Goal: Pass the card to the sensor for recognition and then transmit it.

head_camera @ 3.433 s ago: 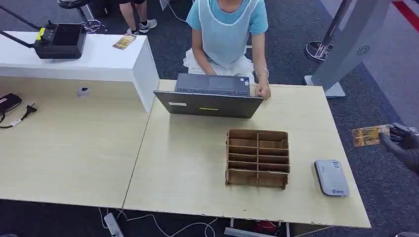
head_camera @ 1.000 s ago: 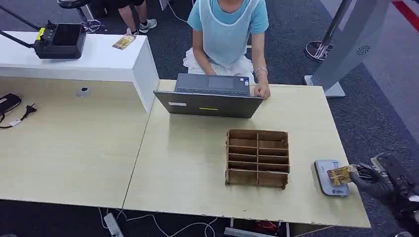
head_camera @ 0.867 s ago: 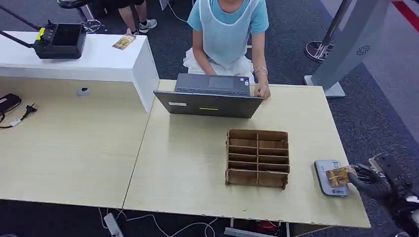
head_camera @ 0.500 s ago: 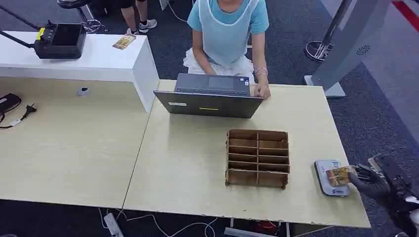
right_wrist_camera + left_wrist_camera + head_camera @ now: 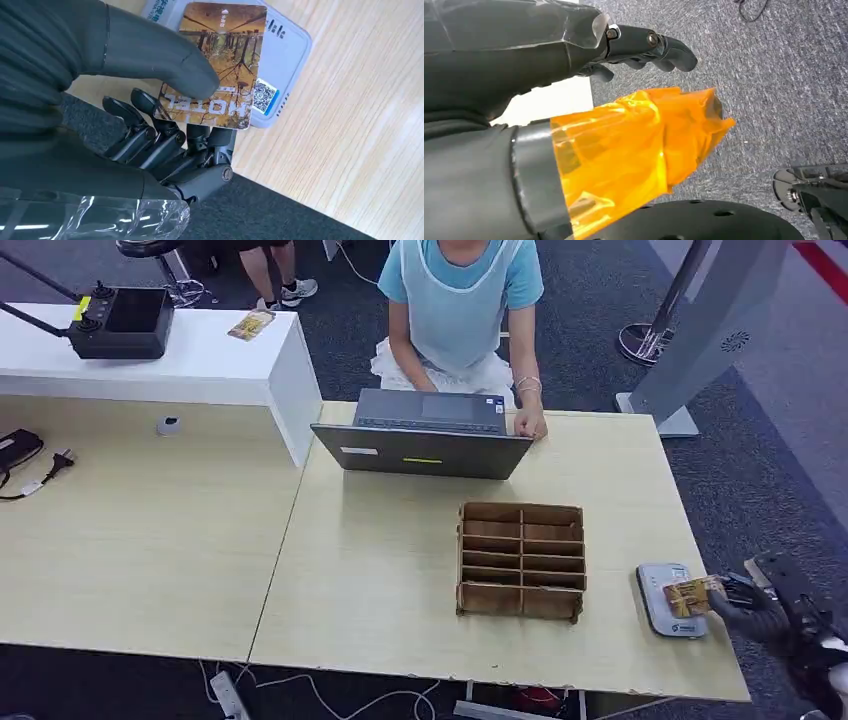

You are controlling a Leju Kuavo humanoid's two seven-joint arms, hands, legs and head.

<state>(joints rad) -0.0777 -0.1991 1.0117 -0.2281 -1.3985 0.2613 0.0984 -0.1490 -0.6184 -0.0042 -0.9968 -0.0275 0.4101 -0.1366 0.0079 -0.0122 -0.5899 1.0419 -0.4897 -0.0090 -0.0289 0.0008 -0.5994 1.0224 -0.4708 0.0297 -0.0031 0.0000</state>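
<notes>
Card: the brown-and-gold printed plastic hotel card (image 5: 217, 65) sits over the near end of the sensor, its far edge reaching across the sensor's face; in the head view the card (image 5: 690, 594) overlaps the sensor's right side.
Right hand: the dark right hand (image 5: 165, 100) pinches the card, thumb on its printed face and darker fingers (image 5: 150, 135) beneath, so it is clamped on the card.
Sensor: the pale grey rounded-rectangle card reader (image 5: 670, 600) lies flat near the right edge of the table, with a QR sticker (image 5: 263, 96) showing just past the card's corner.
Contact: I cannot tell whether the card touches the reader or hovers just above it.
Doing it well: my judgement is to hold the card level and parallel to the reader's face, close over its middle, keep the pinch firm and the wrist quiet until it registers, then lift straight up before carrying it on.
Risk: a tilted card or one resting on the edge alone may not read.
Left hand: the left hand (image 5: 644, 45) hangs over grey carpet, fingers apart and holding nothing.
Surroundings: a brown cardboard divided organiser (image 5: 521, 561) stands beside the reader on the light wooden table (image 5: 400, 570); a person in a light blue top (image 5: 460, 300) sits at a grey laptop (image 5: 425, 435) across it.
</notes>
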